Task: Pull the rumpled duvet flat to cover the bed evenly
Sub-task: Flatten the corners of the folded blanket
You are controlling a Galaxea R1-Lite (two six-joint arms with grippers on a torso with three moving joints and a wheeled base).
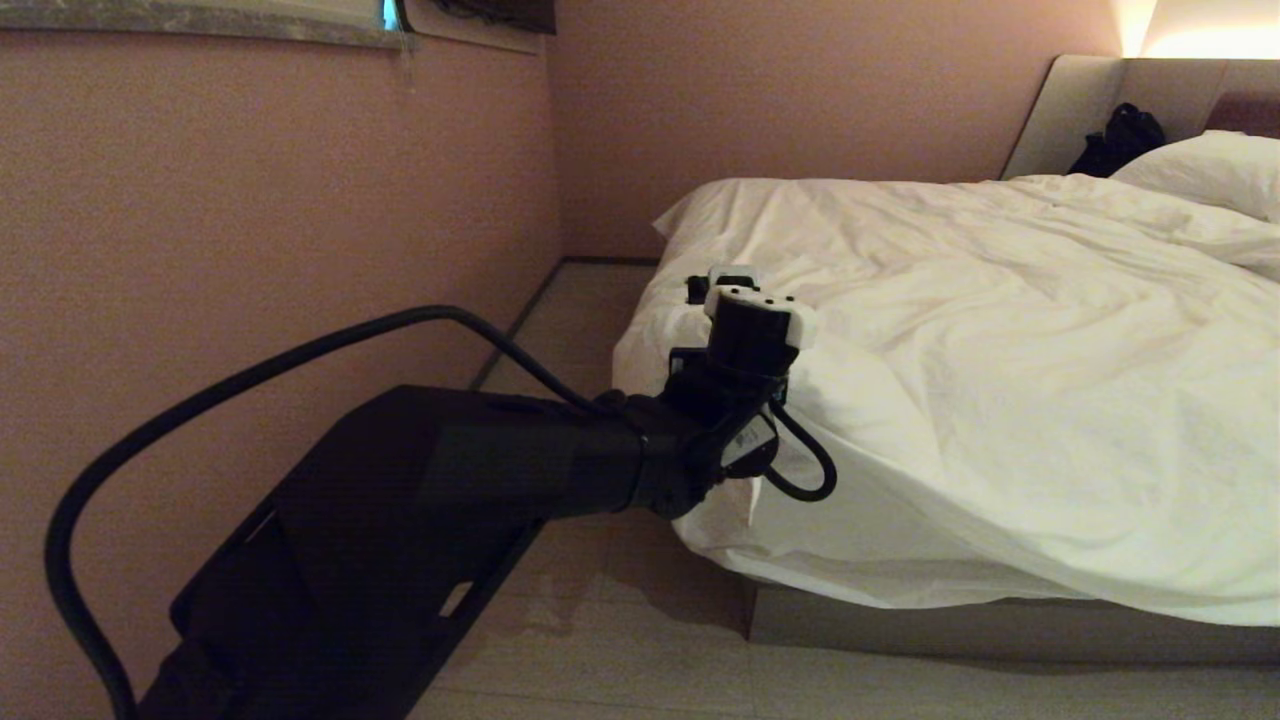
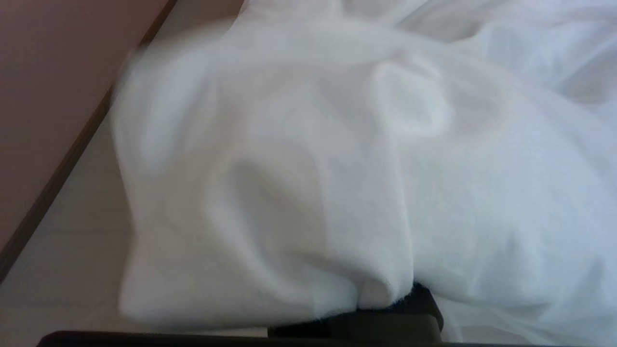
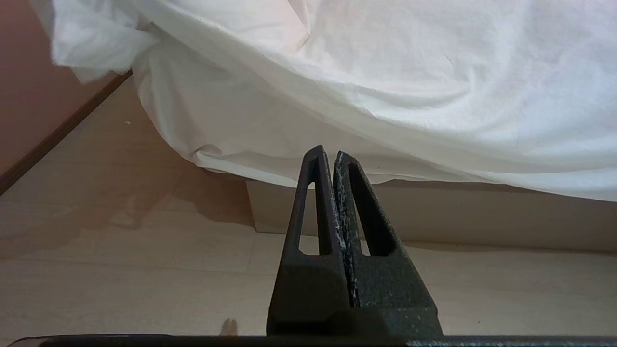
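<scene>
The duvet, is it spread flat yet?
Not yet: the duvet lies wrinkled, its corner bunched in the shut left gripper.

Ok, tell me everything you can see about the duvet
The duvet is a thin, soft white quilt in wrinkled cotton-like fabric. It lies rumpled over the bed, draping past its near edge and corner towards the floor, reaching the pillow at the far end. The left end effector, shut, pinches a bunched fold at its corner.
</scene>
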